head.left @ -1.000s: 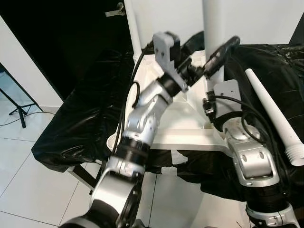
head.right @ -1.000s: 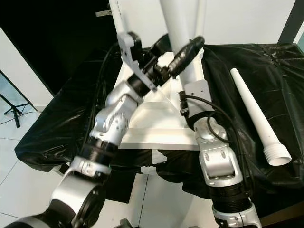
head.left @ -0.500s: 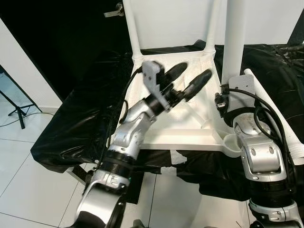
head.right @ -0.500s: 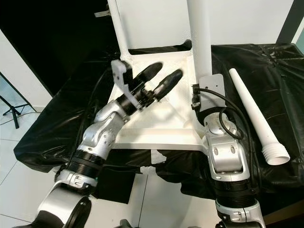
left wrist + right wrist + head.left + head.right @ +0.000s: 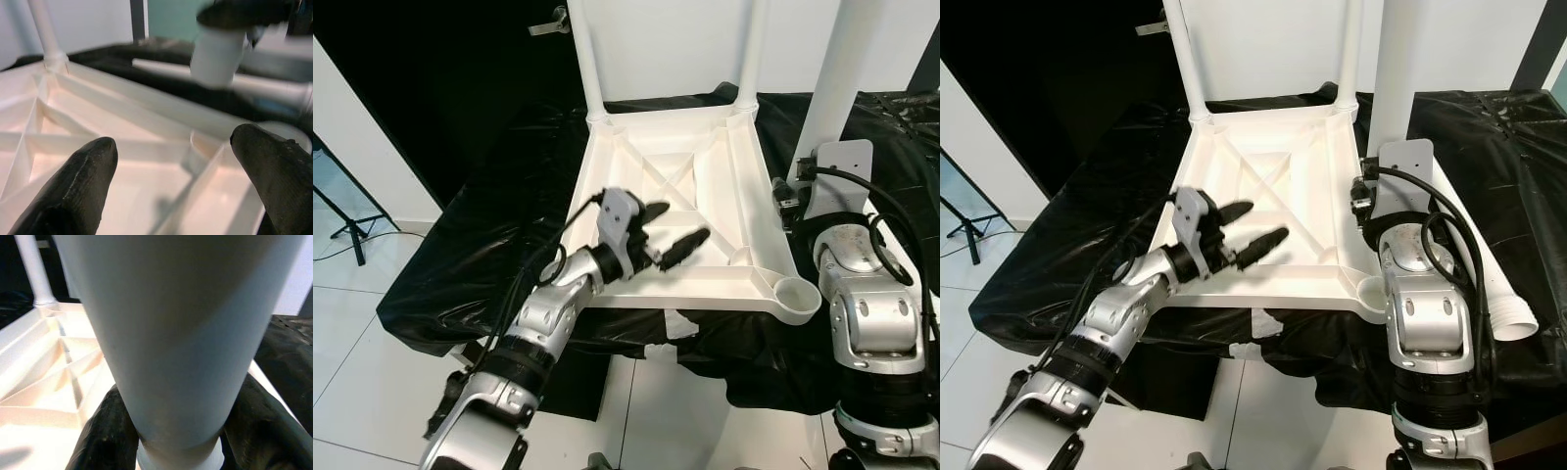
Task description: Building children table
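White plastic tabletop lies upside down on the black-draped desk, ribbed underside facing up. Two legs are already seated at the far corners, left one and right one, both upright.

Third leg is what matters now. Your right gripper has its jaws clamped on the leg's lower end, one black finger each side of the tube, wide end pointing down. Long axis is close to vertical, leaning slightly away at the top.

Key relation: the empty round socket sits at the near right corner of the tabletop, nearer the robot than the held leg and lower. From the head views the leg tip looks to be behind the socket, not over it. My read: you need to bring the leg toward the robot and down, keeping it plumb, before pressing in.

Left gripper hovers over the near-left part of the tabletop, jaws spread wide, holding nothing. It's well clear of the socket; the right arm is the nearer one by far.

Fourth leg lies flat on the desk on the right, threaded end toward the robot, just beside the right arm.
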Available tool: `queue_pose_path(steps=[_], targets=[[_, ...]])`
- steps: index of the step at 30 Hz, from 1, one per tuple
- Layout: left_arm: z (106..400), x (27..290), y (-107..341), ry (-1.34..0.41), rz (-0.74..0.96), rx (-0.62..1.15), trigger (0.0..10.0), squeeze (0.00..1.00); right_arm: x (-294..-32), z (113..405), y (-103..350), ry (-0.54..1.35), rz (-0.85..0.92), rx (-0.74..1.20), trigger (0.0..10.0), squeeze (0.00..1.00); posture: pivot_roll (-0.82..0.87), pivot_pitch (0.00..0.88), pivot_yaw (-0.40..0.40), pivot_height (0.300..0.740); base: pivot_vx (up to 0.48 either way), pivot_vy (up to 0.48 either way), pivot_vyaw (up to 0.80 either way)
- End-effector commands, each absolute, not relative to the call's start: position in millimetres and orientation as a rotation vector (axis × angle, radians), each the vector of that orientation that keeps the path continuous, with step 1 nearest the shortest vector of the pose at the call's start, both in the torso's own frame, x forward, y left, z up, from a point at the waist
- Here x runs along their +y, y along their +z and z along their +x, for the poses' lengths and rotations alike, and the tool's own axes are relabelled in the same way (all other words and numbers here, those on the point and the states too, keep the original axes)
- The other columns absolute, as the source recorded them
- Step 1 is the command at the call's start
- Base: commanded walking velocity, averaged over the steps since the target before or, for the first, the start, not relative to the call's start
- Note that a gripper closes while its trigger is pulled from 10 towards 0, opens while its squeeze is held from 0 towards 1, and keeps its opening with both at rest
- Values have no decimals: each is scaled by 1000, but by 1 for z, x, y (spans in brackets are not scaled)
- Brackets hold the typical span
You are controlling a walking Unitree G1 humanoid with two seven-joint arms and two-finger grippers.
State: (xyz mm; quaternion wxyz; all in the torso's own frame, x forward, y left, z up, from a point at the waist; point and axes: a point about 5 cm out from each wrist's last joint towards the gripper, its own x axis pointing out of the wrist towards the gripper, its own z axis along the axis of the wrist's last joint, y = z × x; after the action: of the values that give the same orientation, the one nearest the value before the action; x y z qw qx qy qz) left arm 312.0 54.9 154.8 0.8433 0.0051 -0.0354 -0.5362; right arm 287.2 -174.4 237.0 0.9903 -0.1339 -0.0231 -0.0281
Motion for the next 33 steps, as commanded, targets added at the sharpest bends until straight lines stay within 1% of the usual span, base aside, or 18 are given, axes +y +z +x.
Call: queue_pose_path(steps=[1,3,8,11,22,24,26,28,31,33], targets=[[282,52,151,-1706,91,-63,10000,0,-171,283,240,-24,-250,-56,10000,0,-206,0,103,740,0,0,0],[276,51,146,-1761,88,-31,10000,0,-167,279,239,14,-216,-53,10000,0,-210,0,107,740,0,0,0],[274,51,144,-1783,79,-18,10000,0,-165,277,238,31,-198,-46,10000,0,-211,0,107,740,0,0,0],[272,41,132,-1832,141,22,10000,0,-163,272,231,33,-177,-8,10000,0,-219,6,112,740,0,0,0],[272,38,131,-1838,161,23,10000,0,-164,271,230,31,-178,-3,10000,0,-220,6,113,740,0,0,0],[271,35,129,-1846,188,28,10000,0,-164,271,229,32,-179,1,10000,0,-223,5,113,740,0,0,0],[278,14,117,-1738,307,58,10000,0,-156,269,223,65,-173,20,10000,0,-223,1,115,740,0,0,0],[278,10,115,-1735,333,51,10000,0,-152,268,221,80,-171,28,10000,0,-224,1,115,740,0,0,0],[273,12,114,-1797,337,25,10000,0,-149,266,218,92,-169,39,10000,0,-227,1,117,740,0,0,0],[272,14,113,-1809,334,24,10000,0,-150,266,218,91,-169,41,10000,0,-227,1,117,740,0,0,0]])
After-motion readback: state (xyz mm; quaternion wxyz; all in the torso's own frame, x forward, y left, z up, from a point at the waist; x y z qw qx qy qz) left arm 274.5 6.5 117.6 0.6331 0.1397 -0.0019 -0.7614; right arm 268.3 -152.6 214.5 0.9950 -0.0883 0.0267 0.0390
